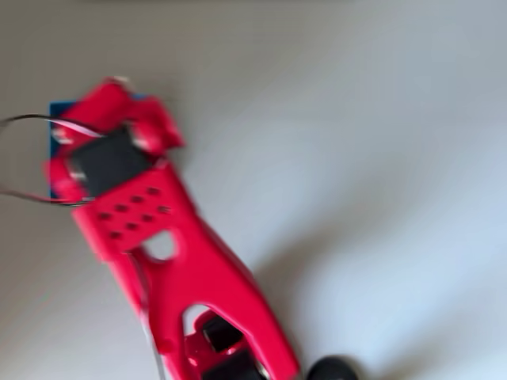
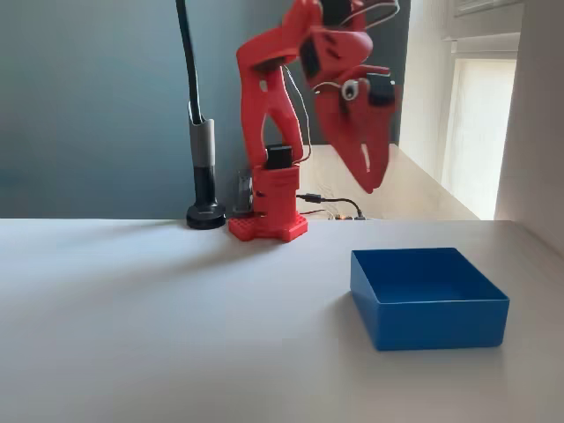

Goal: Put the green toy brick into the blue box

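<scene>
From my fixed view I get the square, shallow bright-blue box (image 2: 429,295) in full, sitting on the pale counter (image 2: 159,326) to the right of and nearer the camera than the red arm's base; the part of its blue floor I can see is bare, the near wall hides the rest. Overhead view is blurred; there the red arm covers most of the blue box (image 1: 57,111), only a corner and edge peek out at upper left. Red two-finger pincer (image 2: 370,172) hangs high above the counter, tips pointing down, above and behind the box; fingers look close together, cannot tell if anything is between them. Can't locate the green toy brick myself.
</scene>
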Motion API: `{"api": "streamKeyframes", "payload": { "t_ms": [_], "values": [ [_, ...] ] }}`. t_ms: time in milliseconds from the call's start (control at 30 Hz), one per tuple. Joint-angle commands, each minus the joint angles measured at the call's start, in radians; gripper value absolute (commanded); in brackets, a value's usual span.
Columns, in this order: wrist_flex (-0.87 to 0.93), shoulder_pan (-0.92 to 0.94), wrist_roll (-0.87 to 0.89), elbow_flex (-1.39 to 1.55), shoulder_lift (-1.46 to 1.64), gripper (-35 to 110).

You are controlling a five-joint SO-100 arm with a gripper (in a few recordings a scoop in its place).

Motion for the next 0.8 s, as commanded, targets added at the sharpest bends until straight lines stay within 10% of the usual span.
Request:
{"api": "streamKeyframes", "payload": {
  "t_ms": [0,767],
  "values": [
    [-0.123,0.155,-0.032,0.225,0.212,0],
    [-0.333,0.400,-0.037,1.127,0.946,0]
  ]
}}
